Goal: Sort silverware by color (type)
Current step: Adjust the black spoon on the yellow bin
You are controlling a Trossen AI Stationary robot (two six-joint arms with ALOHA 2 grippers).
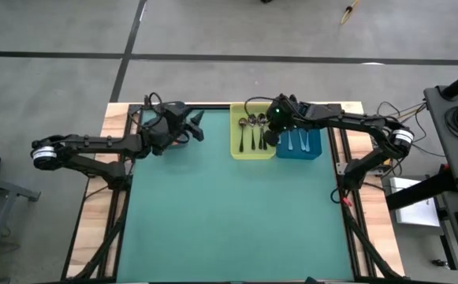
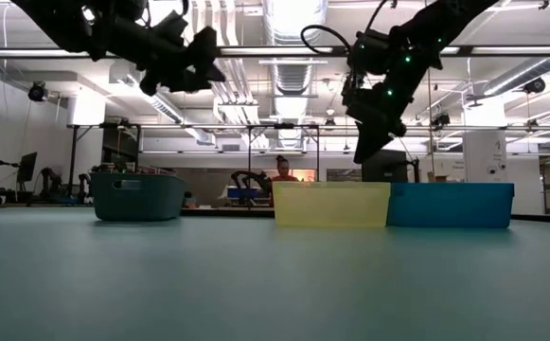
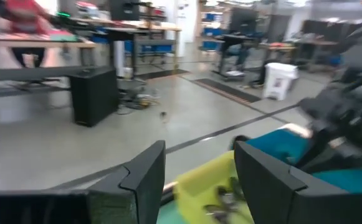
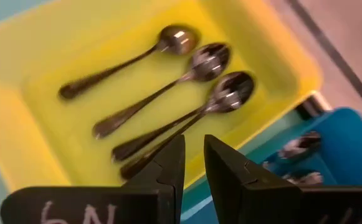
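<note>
Several dark-handled spoons (image 4: 168, 93) lie side by side on the floor of a yellow tray (image 1: 236, 146) at the table's far edge. Pale-handled spoons (image 1: 298, 140) lie in the blue tray (image 1: 314, 150) to its right. My right gripper (image 4: 194, 155) hangs above the yellow tray's right side, pointing down. It is open by a narrow gap and holds nothing. My left gripper (image 1: 197, 125) is raised to the left of the yellow tray, and it too is open (image 3: 199, 168) and holds nothing. No orange-handled spoon shows.
A dark grey bin (image 2: 137, 196) stands at the far left of the table, below my left arm. The yellow tray (image 2: 331, 204) and blue tray (image 2: 450, 204) touch side by side. The green mat (image 1: 229, 213) stretches toward the near edge. A person (image 2: 281, 170) is far behind the table.
</note>
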